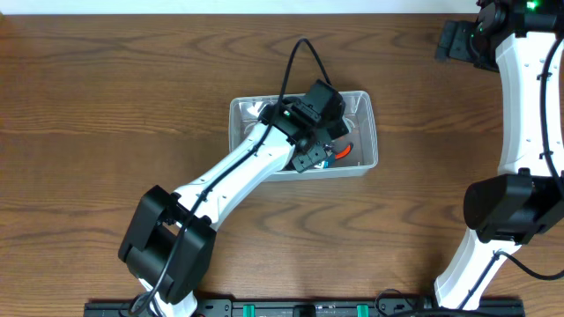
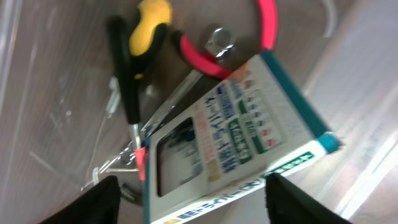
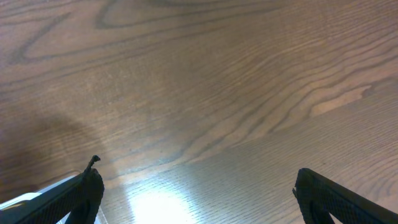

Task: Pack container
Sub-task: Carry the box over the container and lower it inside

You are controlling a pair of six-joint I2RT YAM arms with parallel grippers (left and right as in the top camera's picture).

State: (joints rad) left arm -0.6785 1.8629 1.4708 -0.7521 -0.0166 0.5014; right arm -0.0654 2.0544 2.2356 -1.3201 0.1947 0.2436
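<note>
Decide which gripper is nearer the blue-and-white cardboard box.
Left. The left gripper hangs just above the box, inside the clear container, its fingers either side. The right gripper is far off, over bare table near the far right corner.

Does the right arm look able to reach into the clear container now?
Probably not: the left arm hangs over the container, covering much of its opening, and the right gripper sits well off over the table.
</note>
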